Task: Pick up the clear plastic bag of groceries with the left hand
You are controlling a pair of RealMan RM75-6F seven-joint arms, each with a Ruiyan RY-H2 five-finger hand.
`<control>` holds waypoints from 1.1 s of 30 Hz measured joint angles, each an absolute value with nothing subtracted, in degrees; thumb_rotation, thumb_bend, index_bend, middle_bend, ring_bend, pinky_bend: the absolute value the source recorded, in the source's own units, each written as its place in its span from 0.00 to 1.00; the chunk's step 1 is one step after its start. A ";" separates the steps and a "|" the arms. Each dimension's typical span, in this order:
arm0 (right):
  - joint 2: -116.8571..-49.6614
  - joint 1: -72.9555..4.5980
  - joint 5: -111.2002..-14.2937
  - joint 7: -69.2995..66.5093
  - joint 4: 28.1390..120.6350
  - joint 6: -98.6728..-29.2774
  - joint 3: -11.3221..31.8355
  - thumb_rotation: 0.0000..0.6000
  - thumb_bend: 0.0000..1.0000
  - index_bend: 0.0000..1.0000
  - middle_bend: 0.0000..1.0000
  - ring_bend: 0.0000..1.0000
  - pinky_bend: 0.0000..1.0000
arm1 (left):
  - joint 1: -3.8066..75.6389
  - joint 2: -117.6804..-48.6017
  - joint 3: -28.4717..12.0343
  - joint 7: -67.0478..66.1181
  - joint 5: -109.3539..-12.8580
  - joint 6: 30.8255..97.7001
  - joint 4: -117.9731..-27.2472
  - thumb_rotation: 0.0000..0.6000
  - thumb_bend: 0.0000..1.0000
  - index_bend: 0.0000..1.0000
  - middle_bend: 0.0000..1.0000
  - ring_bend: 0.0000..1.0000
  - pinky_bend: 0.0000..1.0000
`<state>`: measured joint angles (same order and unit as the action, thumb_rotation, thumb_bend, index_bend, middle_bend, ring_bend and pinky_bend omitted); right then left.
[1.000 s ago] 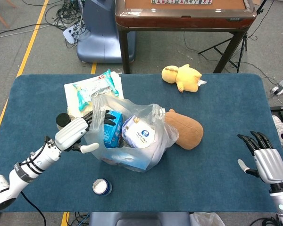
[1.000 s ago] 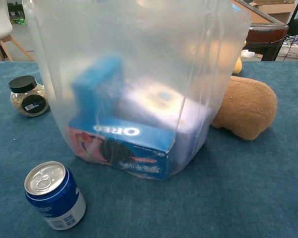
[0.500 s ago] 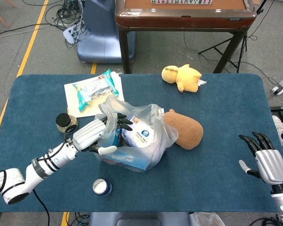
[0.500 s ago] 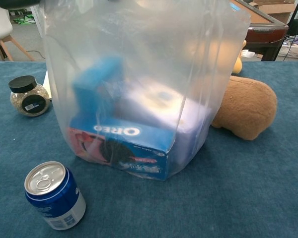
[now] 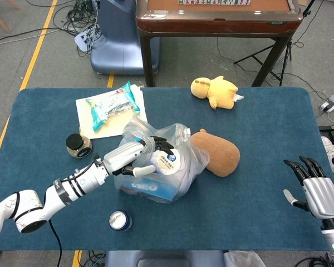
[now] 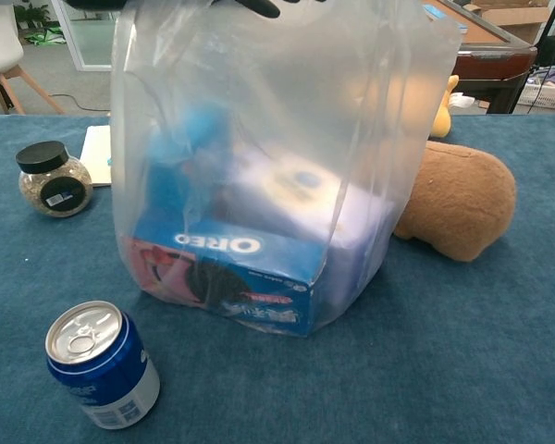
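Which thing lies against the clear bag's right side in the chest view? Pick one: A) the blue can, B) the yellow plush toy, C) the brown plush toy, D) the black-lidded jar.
C: the brown plush toy lies against the clear bag on its right side, while the blue can and the black-lidded jar stand apart on the left.

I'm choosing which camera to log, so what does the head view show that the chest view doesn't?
Head view only: the right hand open and idle at the table edge, the whole yellow plush, the snack packet.
Chest view only: the Oreo box label readable inside the bag.
Both: the bag, brown plush, can, jar, and left hand at the bag top.
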<state>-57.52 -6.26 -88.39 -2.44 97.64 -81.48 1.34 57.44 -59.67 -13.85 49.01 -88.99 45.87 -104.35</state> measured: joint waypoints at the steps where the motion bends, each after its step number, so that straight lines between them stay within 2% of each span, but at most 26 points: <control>1: -57.54 -6.25 -88.38 -2.50 97.58 -81.46 1.34 1.00 0.32 0.17 0.22 0.07 0.10 | 57.85 -59.66 -14.11 49.66 -88.58 45.43 -104.40 0.07 0.13 0.22 0.13 0.05 0.00; 13: -57.83 -6.20 -88.13 -3.22 96.82 -81.19 1.34 1.00 0.32 0.17 0.22 0.07 0.10 | 61.38 -59.36 -16.36 60.93 -85.93 41.07 -104.89 0.07 0.12 0.22 0.13 0.05 0.00; 27: -57.71 -6.11 -87.98 -3.17 96.92 -81.04 1.27 1.00 0.32 0.17 0.22 0.07 0.10 | 66.39 -62.90 -18.52 69.57 -81.54 33.92 -101.34 0.06 0.12 0.24 0.13 0.05 0.00; 33: -57.70 -5.94 -87.81 -3.31 96.76 -81.08 1.23 1.00 0.32 0.17 0.22 0.07 0.10 | 66.68 -62.65 -19.81 74.52 -81.20 33.00 -102.01 0.05 0.12 0.25 0.13 0.05 0.00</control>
